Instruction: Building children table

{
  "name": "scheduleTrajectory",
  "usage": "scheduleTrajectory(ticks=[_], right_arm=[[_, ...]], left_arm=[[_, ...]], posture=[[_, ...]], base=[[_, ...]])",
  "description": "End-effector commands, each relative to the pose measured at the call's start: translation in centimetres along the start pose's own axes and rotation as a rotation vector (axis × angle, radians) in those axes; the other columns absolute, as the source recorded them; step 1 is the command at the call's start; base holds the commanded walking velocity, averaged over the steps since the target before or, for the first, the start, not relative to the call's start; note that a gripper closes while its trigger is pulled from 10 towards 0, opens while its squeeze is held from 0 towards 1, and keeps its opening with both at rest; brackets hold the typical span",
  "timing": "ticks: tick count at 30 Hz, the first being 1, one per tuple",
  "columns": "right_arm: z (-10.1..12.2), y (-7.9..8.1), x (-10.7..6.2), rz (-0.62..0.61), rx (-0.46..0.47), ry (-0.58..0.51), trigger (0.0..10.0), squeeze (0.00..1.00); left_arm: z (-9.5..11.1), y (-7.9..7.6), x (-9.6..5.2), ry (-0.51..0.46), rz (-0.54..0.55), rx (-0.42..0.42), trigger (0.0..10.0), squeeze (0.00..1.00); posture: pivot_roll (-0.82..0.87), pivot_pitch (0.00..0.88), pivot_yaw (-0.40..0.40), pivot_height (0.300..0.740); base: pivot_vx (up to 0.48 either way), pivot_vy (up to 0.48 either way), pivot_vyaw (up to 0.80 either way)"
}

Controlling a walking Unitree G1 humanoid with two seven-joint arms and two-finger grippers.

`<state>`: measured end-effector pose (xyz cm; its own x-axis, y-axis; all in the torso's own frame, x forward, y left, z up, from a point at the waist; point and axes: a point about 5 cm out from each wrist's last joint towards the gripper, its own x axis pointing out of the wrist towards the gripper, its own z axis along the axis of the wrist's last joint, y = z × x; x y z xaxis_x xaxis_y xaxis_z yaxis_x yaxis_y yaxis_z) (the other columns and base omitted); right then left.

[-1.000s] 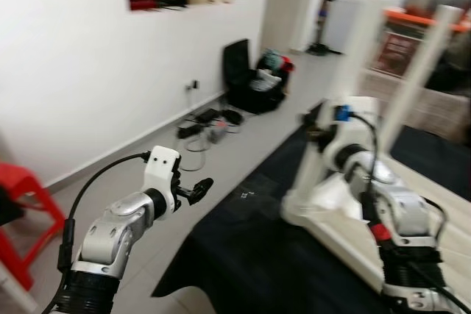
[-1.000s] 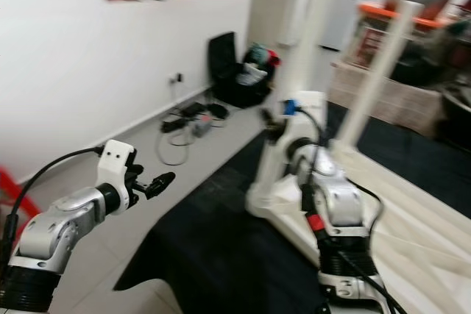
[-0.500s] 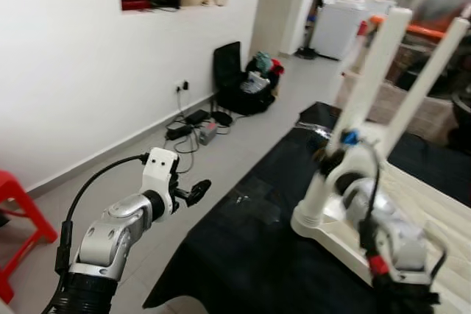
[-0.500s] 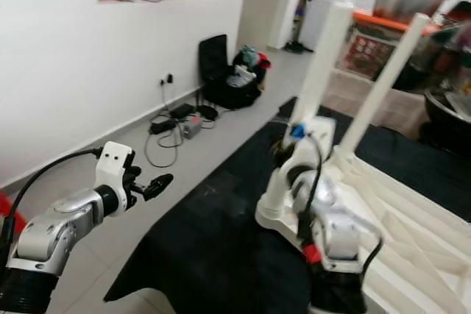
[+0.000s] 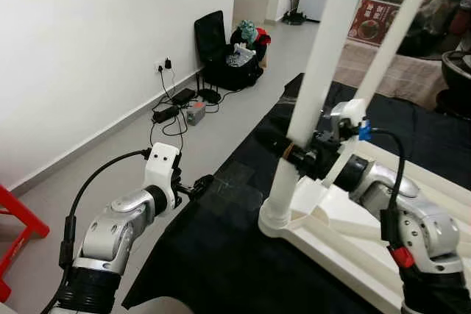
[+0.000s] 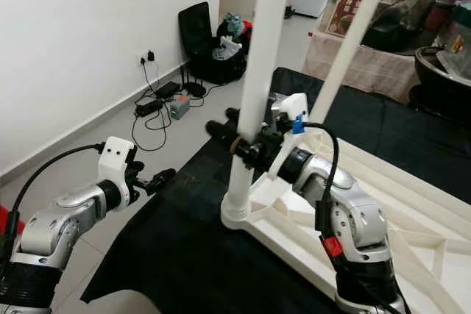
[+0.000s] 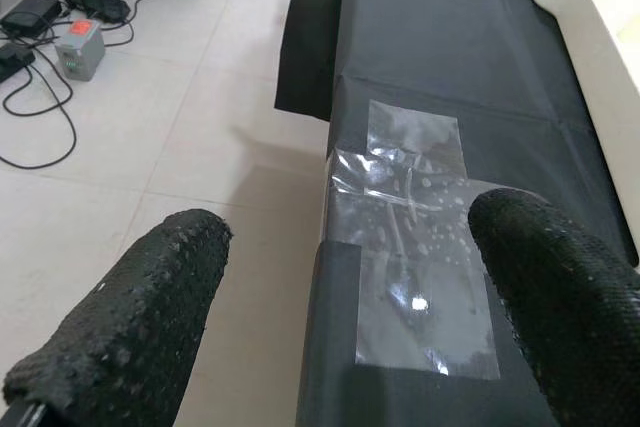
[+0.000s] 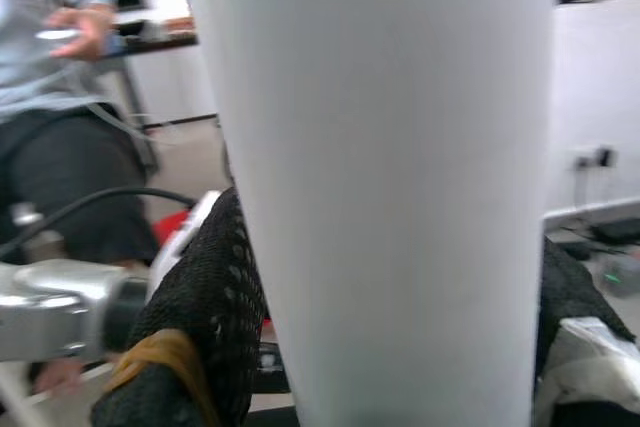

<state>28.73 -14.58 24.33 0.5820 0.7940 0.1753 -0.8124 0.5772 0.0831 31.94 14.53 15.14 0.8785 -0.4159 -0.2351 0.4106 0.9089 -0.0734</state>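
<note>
Camera position is the main difference from the frames half a second and a second back: your head view has swung nearer and lower over the work, so do not read that shift as movement of the parts. Your right gripper [image 6: 246, 145] stays clamped around the white cylindrical plastic table leg [image 6: 259, 64], gripping it low on the shaft, just above where the leg seats in the corner socket of the upturned white plastic table top [image 6: 412, 233]. That leg stands nearly upright, tilted slightly, and a second white leg [image 6: 353, 42] rises from the table top behind it. The table top lies on a black cloth sheet [image 5: 221, 255] spread over a raised work table. Your left gripper [image 5: 200, 182] hangs out to the side, apart from the table, fingers [image 7: 150, 317] spread, above strips of clear tape stuck on the cloth edge. Judged from this, the leg looks seated but not confirmed tight; you should treat the fitting step as unfinished. A seated person [image 8: 60, 97] is visible beyond the leg in the right wrist view.
</note>
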Motion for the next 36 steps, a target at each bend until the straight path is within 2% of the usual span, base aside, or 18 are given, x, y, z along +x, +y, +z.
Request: scheduleTrajectory(ticks=[1, 5, 7, 8, 9, 11, 12, 13, 17, 22, 24, 28, 30, 31, 32, 33, 34, 36], right_arm=[[0.6, 0.5, 0.4, 0.063, 0.004, -0.038, 0.0, 0.00], [0.5, -0.2, 0.3, 0.010, 0.023, -0.060, 0.0, 0.00], [-0.3, -2.0, 0.4, -0.175, -0.010, -0.015, 0.0, 0.00], [-0.3, -2.0, 0.4, -0.175, -0.010, -0.015, 0.0, 0.00], [-1.3, -3.6, 0.4, -0.341, -0.035, 0.074, 0.0, 0.00], [-4.1, -7.5, -2.1, -0.816, -0.086, 0.262, 0.0, 0.00], [-4.1, -7.5, -2.1, -0.816, -0.086, 0.262, 0.0, 0.00], [-5.6, -8.7, -4.6, -1.076, -0.079, 0.314, 0.0, 0.00], [-5.9, -8.3, -5.8, -1.194, -0.097, 0.314, 0.0, 0.00], [-6.5, -7.2, -5.0, -1.161, -0.068, 0.322, 0.0, 0.00], [-6.1, -6.2, -3.3, -1.055, -0.040, 0.248, 10.0, 0.00], [-4.4, -4.8, -0.8, -0.887, -0.006, 0.074, 10.0, 0.00], [-4.4, -4.8, -0.8, -0.887, -0.006, 0.074, 10.0, 0.00], [-3.9, -4.7, -0.6, -0.864, -0.011, 0.040, 10.0, 0.83], [-3.5, -4.6, -0.5, -0.838, -0.003, 0.012, 10.0, 0.93], [-2.7, -4.1, 0.0, -0.743, 0.002, -0.017, 10.0, 0.79], [-1.6, -3.1, 0.5, -0.583, 0.010, -0.050, 10.0, 0.00], [-0.6, -1.8, 1.0, -0.403, 0.011, -0.078, 10.0, 0.00]], left_arm=[[0.1, 0.0, -0.1, -0.001, 0.001, 0.002, 10.0, 0.00], [0.1, 0.0, -0.1, -0.001, 0.001, 0.003, 10.0, 0.00], [0.1, 0.0, -0.1, 0.000, 0.000, 0.004, 10.0, 0.00], [0.1, 0.0, -0.1, 0.000, 0.000, 0.004, 10.0, 0.00], [0.1, 0.0, -0.1, 0.000, -0.001, 0.005, 10.0, 0.00], [0.1, -0.3, 0.0, 0.000, -0.006, 0.004, 10.0, 0.00], [0.1, -0.3, 0.0, 0.000, -0.006, 0.004, 10.0, 0.00], [0.1, -0.4, 0.1, -0.001, -0.008, 0.003, 10.0, 0.00], [0.1, -0.4, 0.1, -0.001, -0.004, 0.005, 10.0, 0.00], [0.1, -0.3, 0.2, 0.001, 0.000, 0.005, 10.0, 0.00], [0.1, -0.4, 0.3, 0.001, -0.006, 0.005, 10.0, 0.00], [0.1, -0.4, 0.3, 0.001, -0.010, 0.006, 10.0, 0.00], [0.1, -0.4, 0.3, 0.001, -0.010, 0.006, 10.0, 0.00], [0.1, -0.4, 0.3, 0.000, -0.010, 0.006, 10.0, 0.00], [0.2, -0.3, 0.3, 0.000, -0.009, 0.005, 10.0, 0.00], [0.2, -0.2, 0.3, -0.001, -0.008, 0.005, 10.0, 0.00], [0.2, -0.2, 0.2, -0.001, -0.007, 0.003, 10.0, 0.00], [0.2, -0.1, 0.2, -0.002, -0.006, 0.001, 10.0, 0.00]], posture=[[0.12, 0.000, -0.103, 0.740], [0.12, 0.000, -0.101, 0.740], [0.11, 0.000, -0.100, 0.740], [0.11, 0.000, -0.100, 0.740], [0.10, 0.000, -0.097, 0.740], [0.10, 0.000, -0.096, 0.740], [0.10, 0.000, -0.096, 0.740], [0.10, 0.000, -0.092, 0.740], [0.10, 0.000, -0.091, 0.740], [0.09, 0.000, -0.085, 0.740], [0.09, 0.000, -0.081, 0.740], [0.09, 0.000, -0.083, 0.740], [0.09, 0.000, -0.083, 0.740], [0.09, 0.000, -0.087, 0.740], [0.09, 0.000, -0.087, 0.740], [0.10, 0.000, -0.089, 0.740], [0.10, 0.000, -0.089, 0.740], [0.10, 0.000, -0.089, 0.740]], base=[[0.000, 0.000, 0.00], [0.000, 0.000, 0.00], [0.000, 0.000, 0.00], [0.000, 0.000, 0.00], [0.000, 0.000, 0.00], [0.000, 0.000, 0.00], [0.000, 0.000, 0.00], [0.000, 0.000, 0.00], [0.000, 0.000, 0.00], [0.000, 0.000, 0.00], [0.000, 0.000, 0.00], [0.000, 0.000, 0.00], [0.000, 0.000, 0.00], [0.000, 0.000, 0.00], [0.000, 0.000, 0.00], [0.000, 0.000, 0.00], [0.000, 0.000, 0.00], [0.000, 0.000, 0.00]])
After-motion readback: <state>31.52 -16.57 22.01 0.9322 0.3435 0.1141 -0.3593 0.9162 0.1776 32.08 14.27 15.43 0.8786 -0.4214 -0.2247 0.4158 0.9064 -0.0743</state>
